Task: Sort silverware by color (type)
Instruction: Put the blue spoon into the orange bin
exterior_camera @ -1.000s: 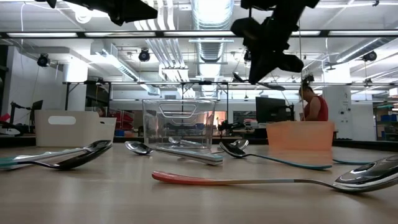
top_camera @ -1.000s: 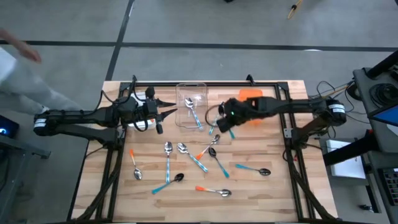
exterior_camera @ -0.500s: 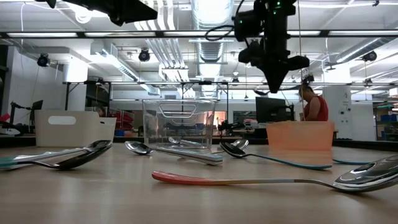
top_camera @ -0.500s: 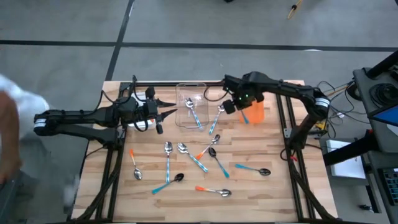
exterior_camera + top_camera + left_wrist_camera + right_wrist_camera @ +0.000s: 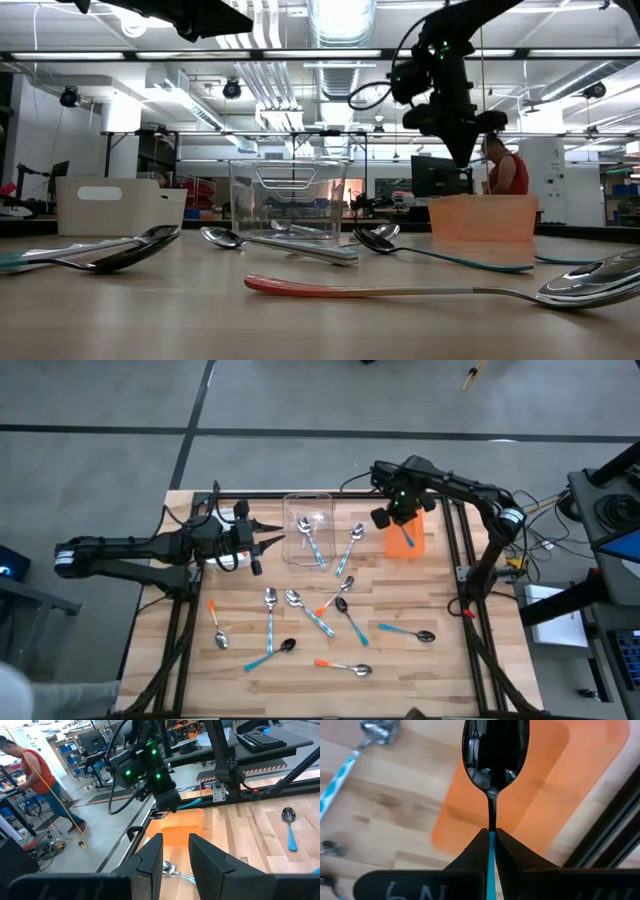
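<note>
A dark-bowled spoon with a teal handle hangs over the orange bin, pinched by its handle in the right gripper, so the step in hand looks like the drop; next it should need only lowering and letting go over that bin. The left gripper, fingers parted and holding nothing, waits across the desk from the orange bin. Whether that bin already holds spoons is hard to tell.

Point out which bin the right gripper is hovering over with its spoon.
The orange bin, at the table's far right: the right gripper holds a dark-bowled, teal-handled spoon above it. The clear bin stands apart, to its left.
</note>
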